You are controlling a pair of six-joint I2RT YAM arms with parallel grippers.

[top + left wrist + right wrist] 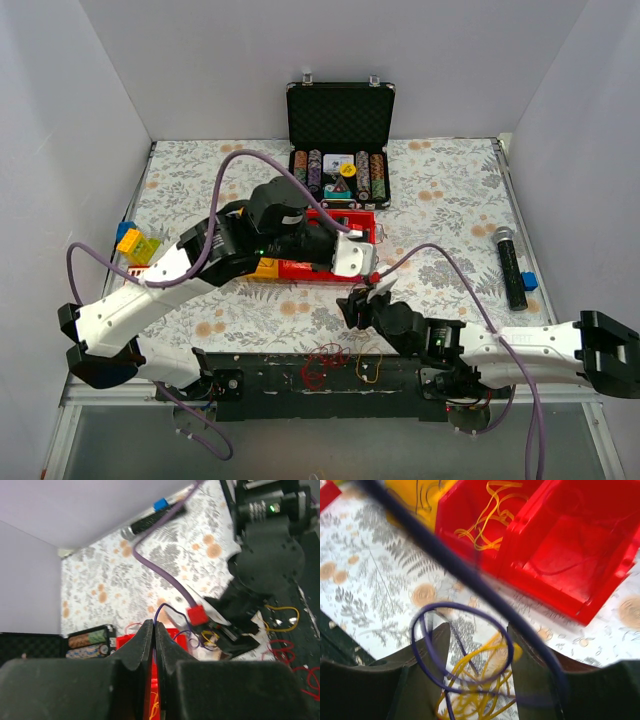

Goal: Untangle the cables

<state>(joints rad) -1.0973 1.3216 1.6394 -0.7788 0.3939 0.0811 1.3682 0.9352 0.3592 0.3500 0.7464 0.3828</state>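
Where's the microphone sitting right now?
In the top view, the microphone lies on the right side of the table, near the wall, with a small blue block beside its near end.

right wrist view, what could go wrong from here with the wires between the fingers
1. The purple wire overlaps the yellow wire between the right gripper's open fingers. Closing there could pinch both and tighten the tangle.
2. The left gripper is shut on purple wire running toward the right gripper, so pulling apart may overstrain the thin strand.
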